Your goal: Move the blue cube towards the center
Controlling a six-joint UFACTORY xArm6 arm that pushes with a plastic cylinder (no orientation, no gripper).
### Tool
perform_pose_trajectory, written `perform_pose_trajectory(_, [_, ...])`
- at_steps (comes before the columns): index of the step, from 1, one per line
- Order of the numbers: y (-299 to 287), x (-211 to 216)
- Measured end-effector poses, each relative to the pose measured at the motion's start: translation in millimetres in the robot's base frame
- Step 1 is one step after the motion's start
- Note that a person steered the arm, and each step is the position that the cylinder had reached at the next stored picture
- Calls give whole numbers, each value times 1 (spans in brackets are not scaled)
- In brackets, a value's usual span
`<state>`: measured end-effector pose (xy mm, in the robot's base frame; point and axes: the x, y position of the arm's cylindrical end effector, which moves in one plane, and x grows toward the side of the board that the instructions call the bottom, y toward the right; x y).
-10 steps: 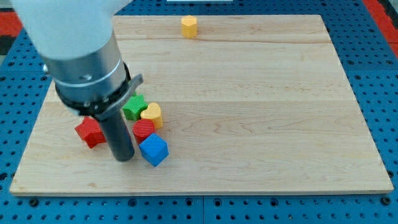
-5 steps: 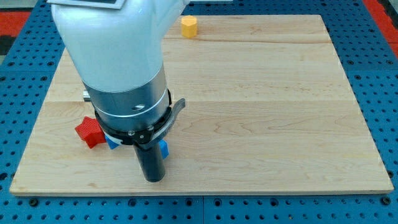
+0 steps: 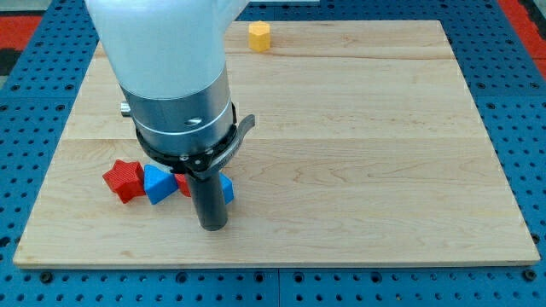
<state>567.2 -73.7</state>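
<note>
Blue cube [image 3: 226, 188], mostly hidden behind my gripperless rod end effector holding nothing, sits low-left on the pale wooden bench [image 3: 358, 128], touching my tip [image 3: 212, 227]'s far side; next I judge a push up-right toward centre.

Robotics lab bench.
A wooden board [image 3: 358, 128] lay on a blue perforated table [image 3: 520, 102] under the arm [image 3: 171, 77].
</note>
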Motion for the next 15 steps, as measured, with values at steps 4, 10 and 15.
perform_pose_trajectory(4, [-28, -1])
perform_pose_trajectory(10, [-2, -50])
perform_pose_trajectory(15, [47, -59])
